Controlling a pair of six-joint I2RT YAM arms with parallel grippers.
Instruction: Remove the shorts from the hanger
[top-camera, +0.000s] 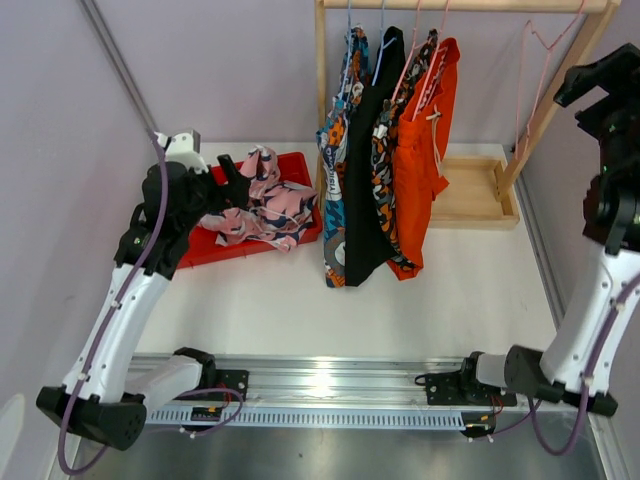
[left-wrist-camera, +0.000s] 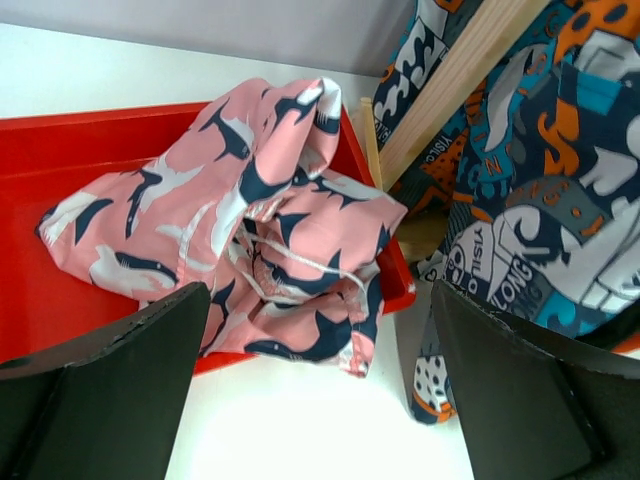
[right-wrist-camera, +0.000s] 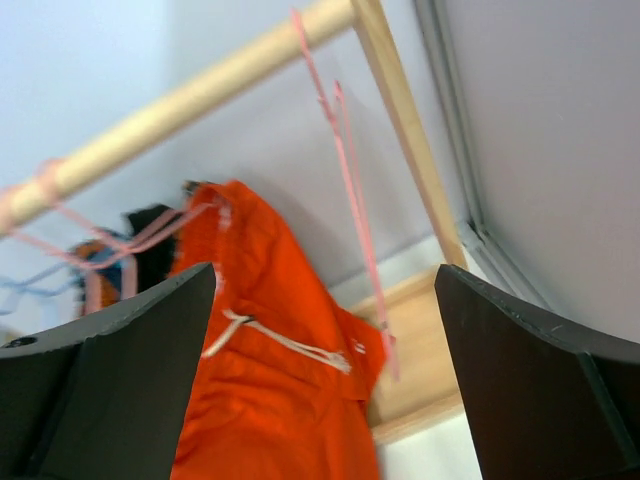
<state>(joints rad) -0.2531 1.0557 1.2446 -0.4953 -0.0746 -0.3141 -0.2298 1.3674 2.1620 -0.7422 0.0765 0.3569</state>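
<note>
At the far left corner of the bench (top-camera: 450, 290): one shallow red tray (top-camera: 200, 250). It holds the pink shorts (top-camera: 262, 205), navy-and-white print, crumpled in a heap and off any hanger. One fold spills over the tray's near right rim onto the bench.

Over the same tray: left hand (left-wrist-camera: 320, 330), fingers spread wide with nothing between them, hovering well above the pink heap.

Along the far edge, middle to right: wooden rack (top-camera: 470, 5), with a rail across the top and a wooden base shelf (top-camera: 470, 190) resting on the bench. Four pairs hang from the rail on thin hangers, packed close together. From left to right:
- blue print shorts (top-camera: 335, 200)
- black shorts (top-camera: 365, 180)
- blotched shorts (top-camera: 385, 140) in orange, black and white
- orange shorts (top-camera: 420, 140) with a white drawstring

Further right on the rail, apart from the four: one empty pink hanger (top-camera: 540, 50).

By the right edge, raised to about rail height: right hand (top-camera: 595, 75), fingers wide apart and holding nothing. It faces the empty hanger and the orange pair and touches neither.
</note>
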